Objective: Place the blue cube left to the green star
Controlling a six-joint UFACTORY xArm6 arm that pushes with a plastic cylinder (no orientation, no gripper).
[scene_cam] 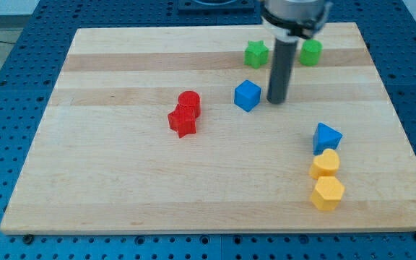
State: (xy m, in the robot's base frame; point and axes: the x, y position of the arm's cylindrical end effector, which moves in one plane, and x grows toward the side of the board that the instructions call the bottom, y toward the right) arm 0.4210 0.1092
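Observation:
The blue cube [247, 94] sits on the wooden board [121, 180], right of the middle. My tip [277, 100] rests on the board just to the cube's right, with a small gap between them. A green star-like block [256, 54] lies above the cube, near the view's top edge of the board. The rod partly hides the space between the two green blocks.
A second green block [310, 52] lies right of the rod at the top. A red cylinder [189, 102] and a red star [183, 121] touch each other left of the cube. A blue wedge-like block [326, 136] and two yellow blocks [325, 164] [328, 193] stand in a column at lower right.

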